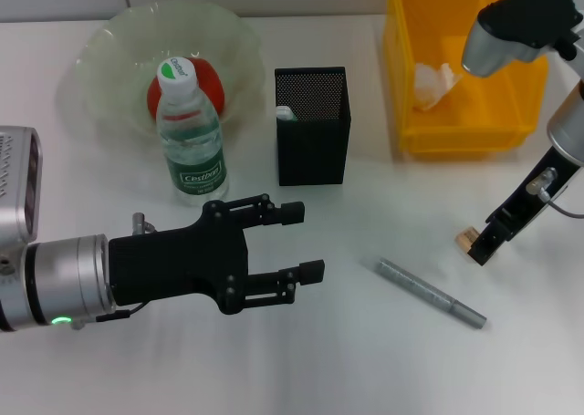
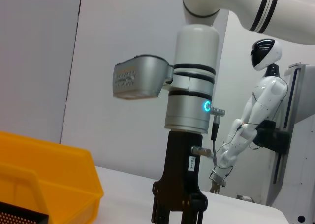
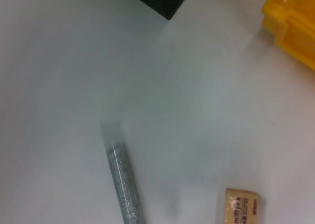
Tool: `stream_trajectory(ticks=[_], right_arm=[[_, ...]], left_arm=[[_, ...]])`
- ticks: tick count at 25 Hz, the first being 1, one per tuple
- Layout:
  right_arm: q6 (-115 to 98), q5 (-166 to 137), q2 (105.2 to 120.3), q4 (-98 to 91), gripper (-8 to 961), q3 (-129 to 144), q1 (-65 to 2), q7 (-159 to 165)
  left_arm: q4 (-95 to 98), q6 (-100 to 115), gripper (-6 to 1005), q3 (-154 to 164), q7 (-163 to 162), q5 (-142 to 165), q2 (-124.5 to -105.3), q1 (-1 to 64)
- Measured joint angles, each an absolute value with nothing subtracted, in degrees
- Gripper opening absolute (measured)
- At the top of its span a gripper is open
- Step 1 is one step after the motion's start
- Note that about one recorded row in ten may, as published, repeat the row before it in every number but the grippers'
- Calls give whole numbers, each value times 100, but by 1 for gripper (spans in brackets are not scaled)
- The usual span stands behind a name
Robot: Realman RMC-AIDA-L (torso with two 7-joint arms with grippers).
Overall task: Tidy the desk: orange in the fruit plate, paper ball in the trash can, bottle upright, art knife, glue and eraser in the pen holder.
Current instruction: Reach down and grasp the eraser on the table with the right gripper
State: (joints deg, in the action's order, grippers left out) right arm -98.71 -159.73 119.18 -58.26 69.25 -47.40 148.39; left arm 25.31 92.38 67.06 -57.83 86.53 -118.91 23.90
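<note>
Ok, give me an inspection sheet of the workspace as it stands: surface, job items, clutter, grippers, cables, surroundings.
Surface: white desk, nothing spilled that I can see.
Orange: in the fruit plate.
Bottle: upright in front of the plate.
Paper ball: in the trash can.
Art knife: mint tip showing inside the pen holder.
Glue: lying on the desk, not yet stowed.
Eraser: on the desk, beside the right gripper's tip.
Clutter: nothing seen.
Left gripper: open, empty, in front of the bottle.
Right gripper: low at the eraser.
Cables: thin lead on the right arm.
Surroundings: white humanoid robot by the wall.
</note>
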Motion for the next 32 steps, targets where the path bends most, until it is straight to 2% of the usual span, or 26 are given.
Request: stream_trajectory(ticks=[16,21,32], right_arm=[[-9470,-15988,11918,-5442,552,6982,-4832,14802],[-9375,-15988,11918,-5185,432,7082,-4934,14798],[-9245,-15988,11918,-5065,433,7152,-4974,14790]], left_arm=[[2531,9208,722,6706,-5783,8630,-11899,2406],[2531,9201,722,6706,-5783,8630,-11901,2423],[2531,9186,722,6706,-5783,8626,-11900,2446]])
